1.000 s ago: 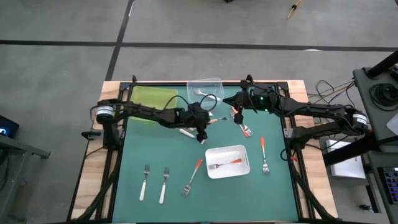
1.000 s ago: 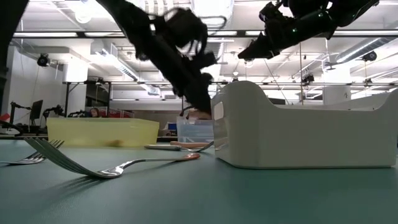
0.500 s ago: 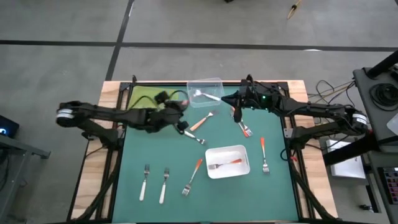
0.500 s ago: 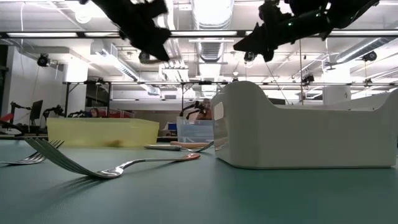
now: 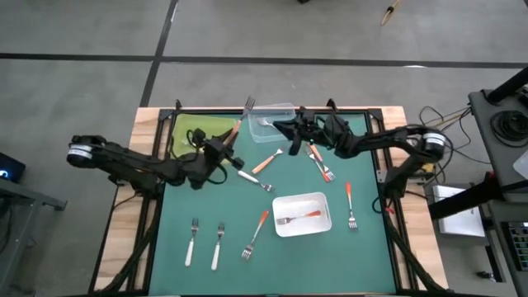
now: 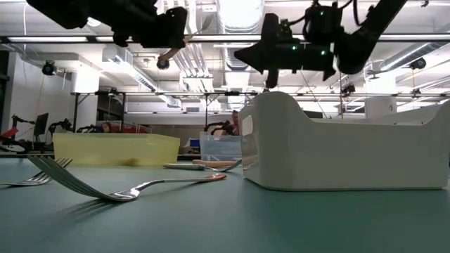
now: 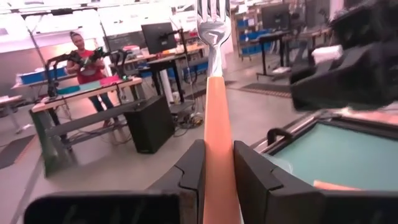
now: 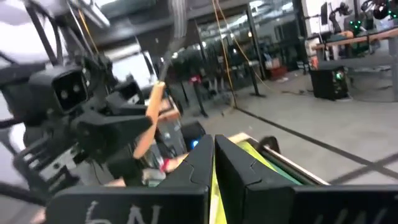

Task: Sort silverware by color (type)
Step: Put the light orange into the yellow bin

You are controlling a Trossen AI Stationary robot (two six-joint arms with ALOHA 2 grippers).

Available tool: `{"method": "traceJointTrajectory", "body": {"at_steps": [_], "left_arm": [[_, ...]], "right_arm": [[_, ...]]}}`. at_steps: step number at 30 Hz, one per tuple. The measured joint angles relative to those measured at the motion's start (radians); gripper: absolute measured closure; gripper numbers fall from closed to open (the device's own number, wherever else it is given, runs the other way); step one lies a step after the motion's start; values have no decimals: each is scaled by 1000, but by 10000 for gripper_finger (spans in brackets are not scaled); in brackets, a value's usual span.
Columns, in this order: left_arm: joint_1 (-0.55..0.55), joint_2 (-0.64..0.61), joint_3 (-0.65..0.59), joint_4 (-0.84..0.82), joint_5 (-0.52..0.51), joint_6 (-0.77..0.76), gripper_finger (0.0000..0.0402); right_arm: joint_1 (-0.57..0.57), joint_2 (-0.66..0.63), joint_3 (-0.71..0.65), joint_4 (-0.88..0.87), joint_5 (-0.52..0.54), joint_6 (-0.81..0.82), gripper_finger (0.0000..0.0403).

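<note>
My left gripper is raised over the table's left-centre, beside the yellow-green tray, and is shut on a fork with a light orange handle. My right gripper, shut and empty, hovers at the clear tray, where one fork lies. The white tray holds a red-orange fork. Flat on the mat lie two white-handled forks, red-orange forks, a tan fork, a white-handled one and more orange ones. My left gripper pinches the fork's light orange handle between its two fingers. The fork runs on in line with the fingers, and its silver head points away from the gripper. It is lifted clear and slants toward the far edge.
The yellow-green tray and the clear tray sit along the far edge, the white tray right of centre. Both grippers are close together near the far middle. Bare mat lies at the near edge and along the left side. A person stands in the room beyond.
My left gripper has risen from the mat at the table's centre and drawn back toward the left, carrying the light-orange-handled fork, which now points up and toward the far edge. My right gripper has moved left, from above the orange forks to the clear tray.
</note>
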Motion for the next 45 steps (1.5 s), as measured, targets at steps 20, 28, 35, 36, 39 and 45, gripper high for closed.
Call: {"method": "traceJointTrajectory", "body": {"at_steps": [20, 28, 35, 36, 39, 45], "left_arm": [[-21, 154, 90, -5, -55, -6, 361], [-25, 241, 136, -11, -171, 40, 361], [-25, 271, 162, -11, -171, 39, 361], [-27, 274, 164, -11, -171, 38, 361], [-31, 288, 184, -9, -160, 36, 361], [-38, 315, 209, -11, -167, 43, 361]], "right_arm": [[13, 57, 151, -21, 0, 140, 257], [13, 56, 218, -158, 0, 175, 199], [13, 56, 248, -169, 2, 163, 193], [13, 56, 254, -174, 4, 156, 193], [13, 56, 269, -209, 38, 131, 193], [13, 56, 279, -237, 55, 83, 193]]}}
